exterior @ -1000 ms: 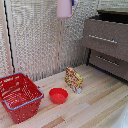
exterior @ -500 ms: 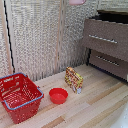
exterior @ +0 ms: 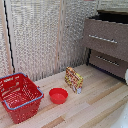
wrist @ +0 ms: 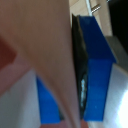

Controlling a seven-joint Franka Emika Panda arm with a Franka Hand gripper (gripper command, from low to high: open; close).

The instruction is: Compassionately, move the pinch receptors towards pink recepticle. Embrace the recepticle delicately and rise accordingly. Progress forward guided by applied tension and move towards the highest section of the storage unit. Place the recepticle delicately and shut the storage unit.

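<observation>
Two blue fingers (wrist: pixel 97 70) of the gripper (wrist: pixel 75 75) clasp the pink mug (wrist: pixel 45 55) (blurred, cropped). Only the exterior view shows the open top drawer (exterior: pixel 106 35).

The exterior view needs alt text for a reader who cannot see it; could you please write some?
A dark-brown chest of drawers stands at the exterior view's right with its top drawer pulled open. On the light wooden table sit a red wire basket, a flat red bowl and a small snack box. No gripper shows.
</observation>
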